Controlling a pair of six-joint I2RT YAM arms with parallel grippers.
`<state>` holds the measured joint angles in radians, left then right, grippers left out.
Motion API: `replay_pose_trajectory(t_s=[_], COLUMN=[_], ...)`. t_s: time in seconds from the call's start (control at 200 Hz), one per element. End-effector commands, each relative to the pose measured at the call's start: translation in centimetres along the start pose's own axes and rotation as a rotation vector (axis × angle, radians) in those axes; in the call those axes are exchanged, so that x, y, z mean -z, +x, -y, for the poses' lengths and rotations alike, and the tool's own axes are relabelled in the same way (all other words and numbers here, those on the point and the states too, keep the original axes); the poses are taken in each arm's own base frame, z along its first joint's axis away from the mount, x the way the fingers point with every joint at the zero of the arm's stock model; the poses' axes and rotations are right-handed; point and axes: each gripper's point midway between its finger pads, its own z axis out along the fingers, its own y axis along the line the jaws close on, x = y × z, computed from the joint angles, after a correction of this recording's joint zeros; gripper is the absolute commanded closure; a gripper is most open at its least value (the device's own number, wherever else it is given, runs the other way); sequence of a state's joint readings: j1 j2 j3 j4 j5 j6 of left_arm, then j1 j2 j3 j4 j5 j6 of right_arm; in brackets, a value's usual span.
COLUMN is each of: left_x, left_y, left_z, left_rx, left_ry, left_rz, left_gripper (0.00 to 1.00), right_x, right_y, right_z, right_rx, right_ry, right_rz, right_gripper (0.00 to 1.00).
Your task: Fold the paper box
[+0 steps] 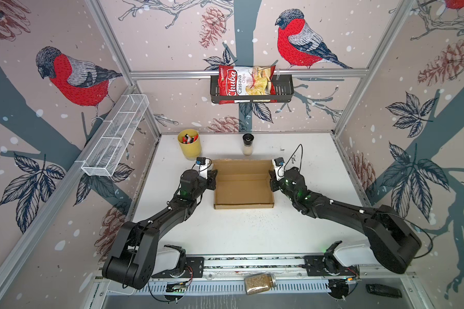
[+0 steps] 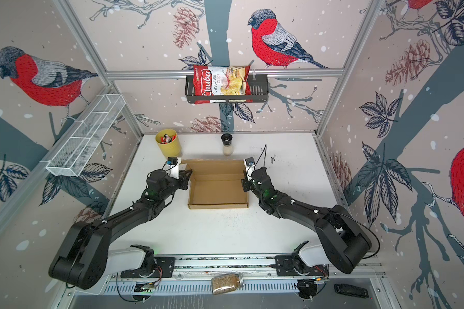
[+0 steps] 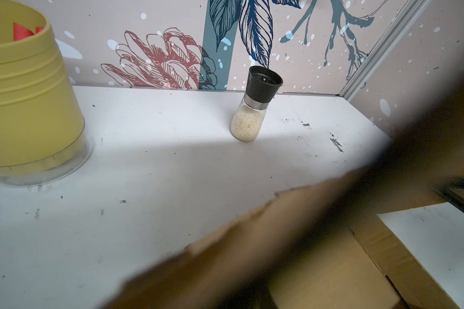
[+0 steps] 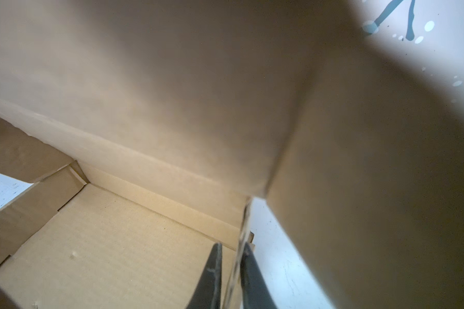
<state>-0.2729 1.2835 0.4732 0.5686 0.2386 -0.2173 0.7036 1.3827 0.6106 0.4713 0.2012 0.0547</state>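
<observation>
The paper box (image 1: 243, 192) sits centred on the surface (image 1: 252, 235), tray formed, lid panel raised at the far side. The right hand (image 4: 231, 250), nearly closed, pinches the right wall; the left hand (image 1: 213, 178) meets the left wall, grip indeterminate. Lowering the lid likely demands even motion on both sides. Only the right wrist view reveals the pinch.

1 paper box (image 1: 243, 187), mid frame. 2 claws: left claw (image 1: 213, 177), right claw (image 1: 272, 179). 1 yellow cup (image 1: 189, 145) & 1 grinder (image 1: 248, 144) above box. 1 chips bag (image 1: 245, 84), 1 black basket (image 1: 285, 90) up top. 1 wire rack (image 1: 113, 141) left. 1 jar (image 1: 259, 283) btm.
</observation>
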Motion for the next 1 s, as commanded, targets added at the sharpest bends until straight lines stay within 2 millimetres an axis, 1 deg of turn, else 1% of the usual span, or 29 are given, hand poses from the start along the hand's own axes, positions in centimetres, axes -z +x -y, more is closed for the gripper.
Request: replay_pose_trajectory(t_s=[0.0, 0.115, 0.245, 0.47, 0.63, 0.811, 0.991], left_x=[-0.1, -0.2, -0.5, -1.4, -1.9, -2.4, -2.7], left_y=[-0.6, -0.9, -1.3, -2.2, -2.4, -2.6, -2.7], left_z=[0.9, 1.0, 1.1, 1.1, 0.9, 0.9, 1.1], left_rx=[0.008, -0.004, -0.015, -0.029, -0.043, -0.063, -0.067], left_ry=[0.038, 0.042, 0.041, 0.036, 0.032, 0.038, 0.047], left_rz=[0.04, 0.06, 0.083, 0.114, 0.134, 0.157, 0.161], left_gripper=[0.85, 0.85, 0.85, 0.85, 0.85, 0.85, 0.86], right_x=[0.2, 0.3, 0.4, -0.4, -0.8, -1.0, -1.2], right_y=[-0.8, -0.8, -1.3, -2.3, -3.1, -3.9, -3.8], right_z=[-0.1, 0.1, 0.5, 1.2, 1.9, 2.1, 2.2], right_rx=[-0.022, -0.02, -0.01, 0.019, 0.011, 0.028, 0.026], right_ry=[-0.007, 0.005, 0.022, 0.048, 0.047, 0.045, 0.046], right_rz=[0.055, 0.074, 0.108, 0.137, 0.177, 0.22, 0.222], right_gripper=[0.84, 0.84, 0.84, 0.84, 0.84, 0.84, 0.84])
